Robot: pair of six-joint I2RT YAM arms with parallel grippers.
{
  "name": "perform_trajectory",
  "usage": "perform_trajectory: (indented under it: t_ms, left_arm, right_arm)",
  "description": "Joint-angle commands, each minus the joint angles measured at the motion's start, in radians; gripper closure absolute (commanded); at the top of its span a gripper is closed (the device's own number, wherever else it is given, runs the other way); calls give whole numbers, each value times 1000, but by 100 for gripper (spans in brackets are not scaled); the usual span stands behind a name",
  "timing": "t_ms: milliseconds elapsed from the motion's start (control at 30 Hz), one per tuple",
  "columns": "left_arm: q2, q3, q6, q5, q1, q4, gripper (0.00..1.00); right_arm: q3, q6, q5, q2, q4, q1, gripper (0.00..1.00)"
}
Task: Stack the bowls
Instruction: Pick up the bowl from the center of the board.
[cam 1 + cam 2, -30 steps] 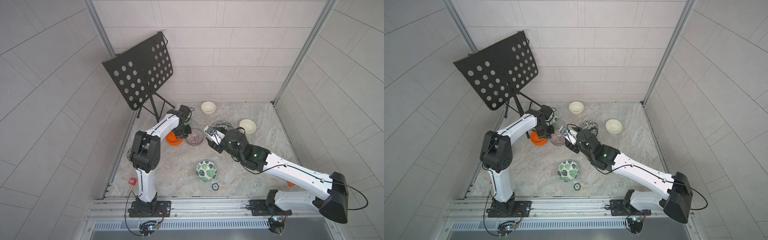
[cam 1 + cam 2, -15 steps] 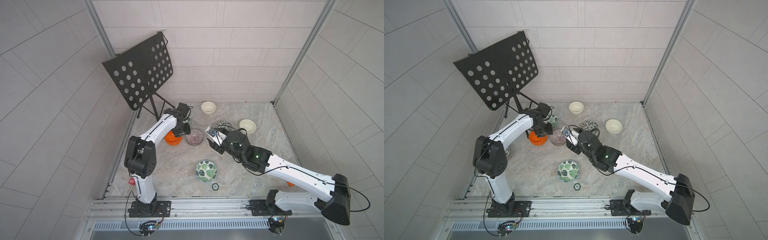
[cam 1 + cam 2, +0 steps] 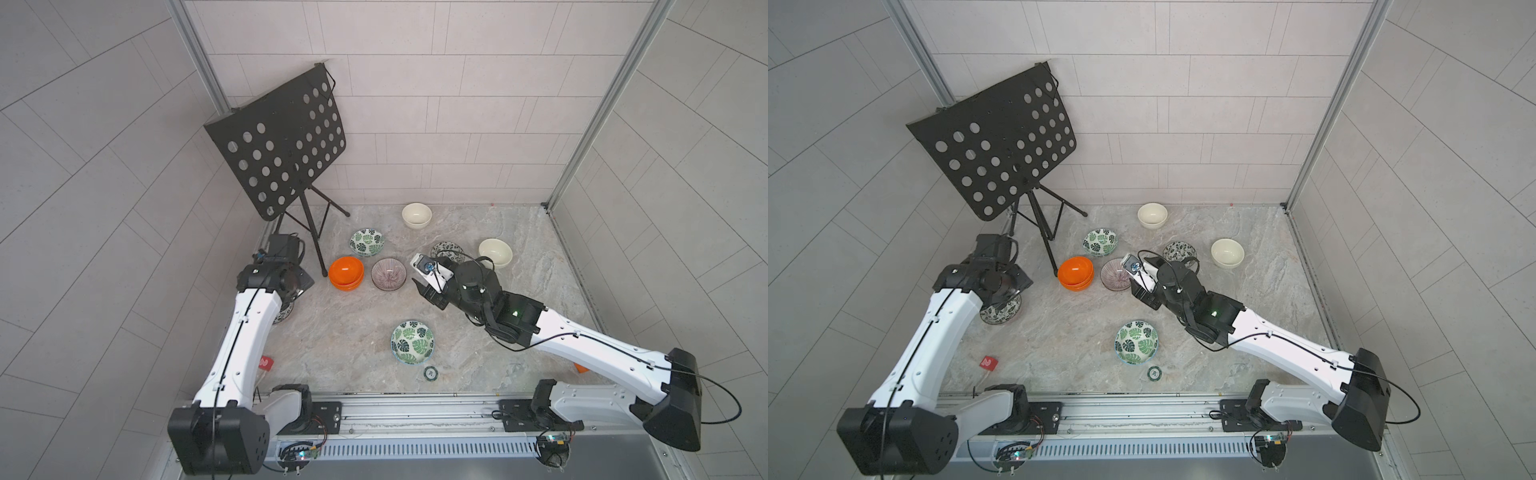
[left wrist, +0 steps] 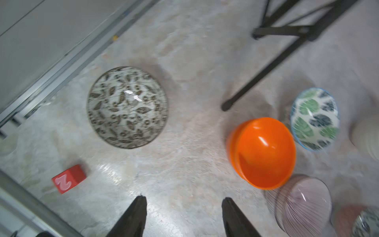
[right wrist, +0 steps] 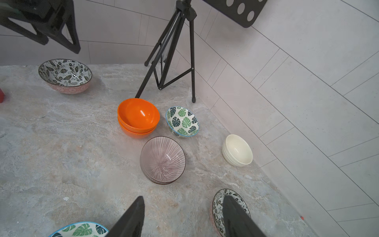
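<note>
Marble tabletop (image 3: 332,332): orange bowls (image 3: 346,272) nested, purple bowls (image 3: 388,274) seemingly too (doubled rims); cream pair (image 3: 417,215), green-leaf pair (image 3: 412,341), black-and-white pair (image 4: 128,107) apart; left gripper (image 4: 183,198), right gripper (image 5: 183,197) spread, empty.

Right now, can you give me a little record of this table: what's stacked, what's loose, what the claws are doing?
Stacked: orange bowls; seemingly purple striped bowls
Loose green: far green leaf-print bowl; near green leaf-print bowl
Loose cream: back cream bowl; right cream bowl
Loose black-and-white: left black-and-white leaf bowl; right black-and-white leaf bowl
Left gripper: open, empty
Right gripper: open, empty
Clutter: red block; green-rimmed disc
</note>
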Motion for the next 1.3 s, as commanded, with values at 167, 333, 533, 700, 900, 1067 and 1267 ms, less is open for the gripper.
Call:
perform_trajectory:
  t_ms: [167, 333, 533, 700, 900, 1067, 1267]
  left_arm:
    - [6, -136, -126, 46, 290, 81, 39]
    - [90, -160, -174, 57, 367, 105, 39]
    - [161, -173, -195, 70, 392, 172, 39]
    - [246, -155, -198, 71, 394, 184, 39]
    - [321, -183, -215, 89, 396, 246, 42]
    - [376, -167, -187, 99, 396, 280, 53]
    - [404, -187, -186, 144, 397, 304, 67]
  right_arm:
    - [-32, 49, -78, -8, 9, 0, 37]
    - [-34, 53, -84, -11, 4, 0, 37]
    - [-38, 58, -82, -13, 4, -1, 37]
    - [-36, 58, -76, -12, 0, -1, 37]
    - [-31, 61, -68, -14, -10, 0, 37]
    - [-34, 60, -63, -13, -16, 0, 37]
    - [-24, 66, -63, -1, -18, 0, 37]
